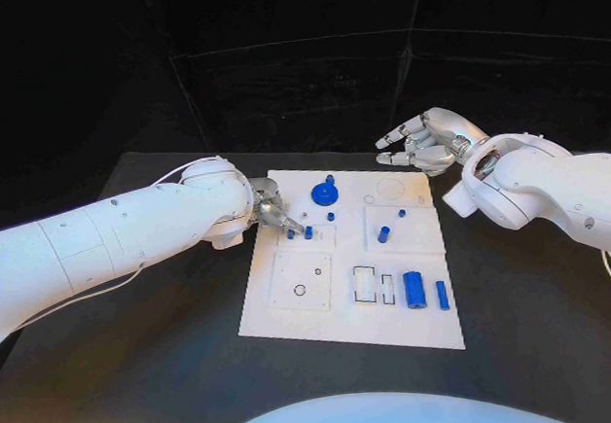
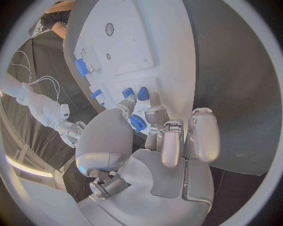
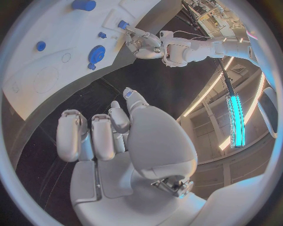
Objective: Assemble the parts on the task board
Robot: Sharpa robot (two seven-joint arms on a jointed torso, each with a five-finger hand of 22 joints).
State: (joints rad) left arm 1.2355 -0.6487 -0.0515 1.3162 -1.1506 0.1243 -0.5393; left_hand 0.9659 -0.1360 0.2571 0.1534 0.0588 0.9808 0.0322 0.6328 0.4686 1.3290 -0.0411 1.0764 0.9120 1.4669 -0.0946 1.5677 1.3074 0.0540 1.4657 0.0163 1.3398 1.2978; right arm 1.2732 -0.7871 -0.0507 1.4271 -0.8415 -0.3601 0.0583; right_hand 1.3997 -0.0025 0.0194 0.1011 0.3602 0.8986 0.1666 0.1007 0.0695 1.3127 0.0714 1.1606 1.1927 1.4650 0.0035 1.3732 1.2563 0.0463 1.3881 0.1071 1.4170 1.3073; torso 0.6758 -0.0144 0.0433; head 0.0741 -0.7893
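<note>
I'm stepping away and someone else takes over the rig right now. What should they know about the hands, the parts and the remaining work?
Left hand: fingers down on the task board, at two small blue pegs; whether it grips one is unclear.
Right hand: empty, fingers apart, above the table beyond the board's far right corner.
Parts: blue knob near the far edge, blue cylinder and slim bar near the front.
Done or left: unclear which parts are seated.

Head camera looks down; both wrist cameras share the task board [image 1: 354,267].
</note>
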